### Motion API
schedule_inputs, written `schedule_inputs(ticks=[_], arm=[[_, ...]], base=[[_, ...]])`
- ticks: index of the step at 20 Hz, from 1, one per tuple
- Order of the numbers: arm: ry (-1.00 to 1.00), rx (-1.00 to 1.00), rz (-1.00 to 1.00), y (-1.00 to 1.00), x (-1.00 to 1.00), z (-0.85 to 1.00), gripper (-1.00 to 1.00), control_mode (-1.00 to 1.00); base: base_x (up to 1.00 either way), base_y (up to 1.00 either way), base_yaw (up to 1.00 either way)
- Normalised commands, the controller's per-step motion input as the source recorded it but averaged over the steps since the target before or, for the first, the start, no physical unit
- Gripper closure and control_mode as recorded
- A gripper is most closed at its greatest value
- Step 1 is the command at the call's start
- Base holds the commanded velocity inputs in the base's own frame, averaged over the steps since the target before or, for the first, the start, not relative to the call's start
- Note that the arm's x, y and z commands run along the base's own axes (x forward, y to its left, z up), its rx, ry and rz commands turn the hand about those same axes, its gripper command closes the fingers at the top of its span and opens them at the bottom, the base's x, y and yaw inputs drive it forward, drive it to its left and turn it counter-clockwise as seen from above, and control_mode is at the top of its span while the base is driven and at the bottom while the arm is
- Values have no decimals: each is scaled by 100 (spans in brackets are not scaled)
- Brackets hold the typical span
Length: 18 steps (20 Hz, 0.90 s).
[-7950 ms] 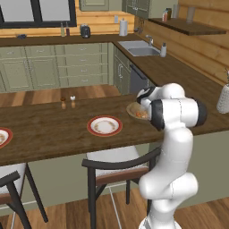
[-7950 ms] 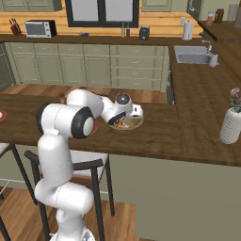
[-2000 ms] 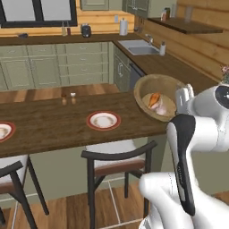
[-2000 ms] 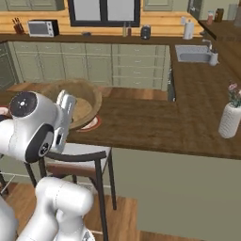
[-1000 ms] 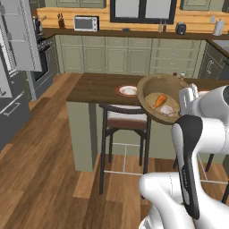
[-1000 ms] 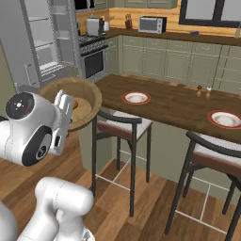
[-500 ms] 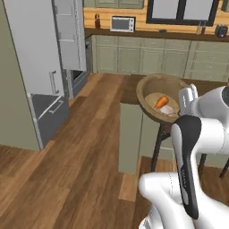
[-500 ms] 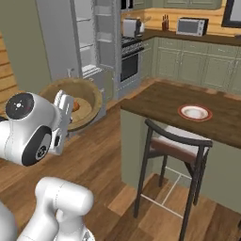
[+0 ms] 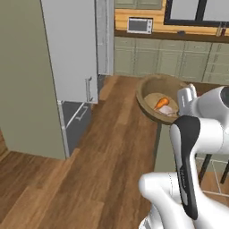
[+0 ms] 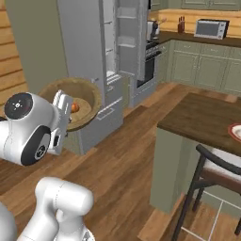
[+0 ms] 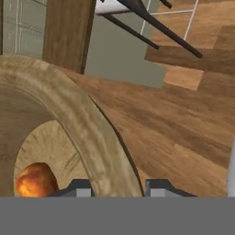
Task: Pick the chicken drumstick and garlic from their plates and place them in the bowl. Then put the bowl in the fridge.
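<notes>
The wooden bowl [image 9: 157, 102] is up in the air, carried well above the wood floor [image 9: 103, 156], and the gripper [image 11: 118, 188] has it by the rim: in the hand view one dark fingertip sits inside the wall and the other outside, jaws closed down narrow on that rim. Inside the bowl, the chicken drumstick [image 9: 161, 103] shows orange-brown, and the whitish garlic [image 9: 167, 110] lies right beside it, touching or nearly so. So the loading part looks done, both foods are off their plates and in the bowl.

What's left is the fridge [image 10: 101, 61]. From the right base view it stands ahead and to the side, upper door swung open, white shelves [image 10: 126, 28] visible inside, while the bowl [image 10: 75, 104] hangs near its lower grey front, not yet inside. The island counter [image 10: 207, 117] and a red-rimmed plate [image 10: 235, 132] sit off to the right, well apart.

My read: last leg now. The bowl is tilted a little, so the lift onto a shelf wants a steady, level hand or the drumstick could roll out.
</notes>
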Motion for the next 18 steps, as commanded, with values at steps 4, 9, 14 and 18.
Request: schedule_inputs(ticks=[4,9,14,18], arm=[[0,0,0,0,0,0,100,100],[0,0,0,0,0,0,100,100],[0,0,0,0,0,0,100,100],[0,0,0,0,0,0,100,100]], base=[[100,87,-37],[100,55,-47],[100,1,-32],[100,22,-22]])
